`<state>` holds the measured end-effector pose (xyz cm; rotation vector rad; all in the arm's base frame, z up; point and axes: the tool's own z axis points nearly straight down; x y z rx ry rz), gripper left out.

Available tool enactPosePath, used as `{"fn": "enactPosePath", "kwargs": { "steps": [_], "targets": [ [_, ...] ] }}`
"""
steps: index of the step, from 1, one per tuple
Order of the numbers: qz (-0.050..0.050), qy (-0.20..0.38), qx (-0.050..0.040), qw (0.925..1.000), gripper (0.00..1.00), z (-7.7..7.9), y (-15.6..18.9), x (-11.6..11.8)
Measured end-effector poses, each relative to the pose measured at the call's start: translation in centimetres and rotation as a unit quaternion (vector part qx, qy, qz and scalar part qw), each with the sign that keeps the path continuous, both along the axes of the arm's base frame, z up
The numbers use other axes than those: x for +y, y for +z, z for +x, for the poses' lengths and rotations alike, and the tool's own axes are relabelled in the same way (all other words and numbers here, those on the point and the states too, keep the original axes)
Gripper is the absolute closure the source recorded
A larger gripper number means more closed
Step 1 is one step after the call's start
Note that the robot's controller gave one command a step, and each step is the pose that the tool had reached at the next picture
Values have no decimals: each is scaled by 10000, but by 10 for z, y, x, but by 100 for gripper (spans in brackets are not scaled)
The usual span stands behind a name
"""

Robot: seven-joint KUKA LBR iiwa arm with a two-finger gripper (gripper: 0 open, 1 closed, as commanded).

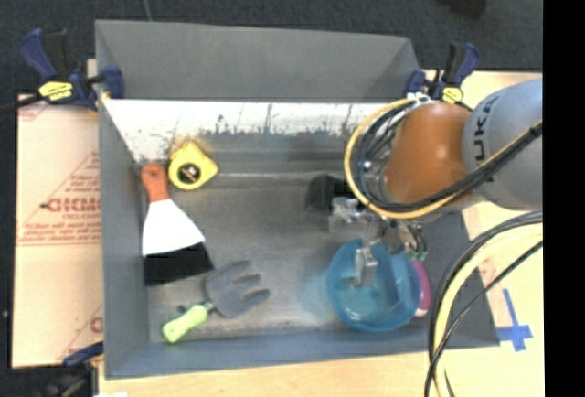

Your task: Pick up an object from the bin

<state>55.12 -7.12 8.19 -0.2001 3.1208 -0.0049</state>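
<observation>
Where the arm reaches in from the right, its orange-covered wrist hangs over the right half of the bin [256,66]. The gripper [367,272] points steeply down into a round blue bowl [379,308] in the near right corner. Whether the gripper is open or closed cannot be told, nor whether it touches the bowl. The bowl sits upright, mouth upward, with no long axis. A pink object [421,287] lies against its right side, and a grey hand rake [233,288] lies well to its left.
</observation>
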Motion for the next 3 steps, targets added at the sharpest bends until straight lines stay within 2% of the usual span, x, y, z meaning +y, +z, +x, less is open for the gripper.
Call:
{"fn": "enactPosePath", "kwargs": {
  "steps": [1, 2, 3],
  "targets": [
    [-20, 417, -52, 9991, 0, 6, 6, -9],
    [20, -465, -33, 9989, 0, 9, -7, -18],
    [-43, 706, -22, 9975, 0, 29, -5, -15]
  ]
}}
